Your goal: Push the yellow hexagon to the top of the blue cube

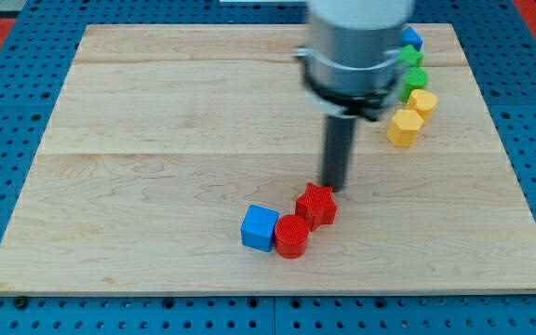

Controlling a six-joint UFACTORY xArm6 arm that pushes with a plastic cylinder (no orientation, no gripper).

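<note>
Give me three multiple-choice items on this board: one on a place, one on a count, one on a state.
1. Where is the blue cube?
A. view's top left
B. lower middle, left of the red cylinder
C. right edge

2. How many yellow blocks show?
A. one
B. two
C. four

3. My tip is:
A. just above the red star
B. on the yellow hexagon
C. off the board

Key: B, it sits beside the cylinder; B, the hexagon and another yellow block; A, the rod ends at the star's upper edge.

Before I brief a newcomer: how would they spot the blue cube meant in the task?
On the wooden board, find the three-block cluster near the view's bottom centre. The blue cube is its leftmost block, beside two red ones.
</note>
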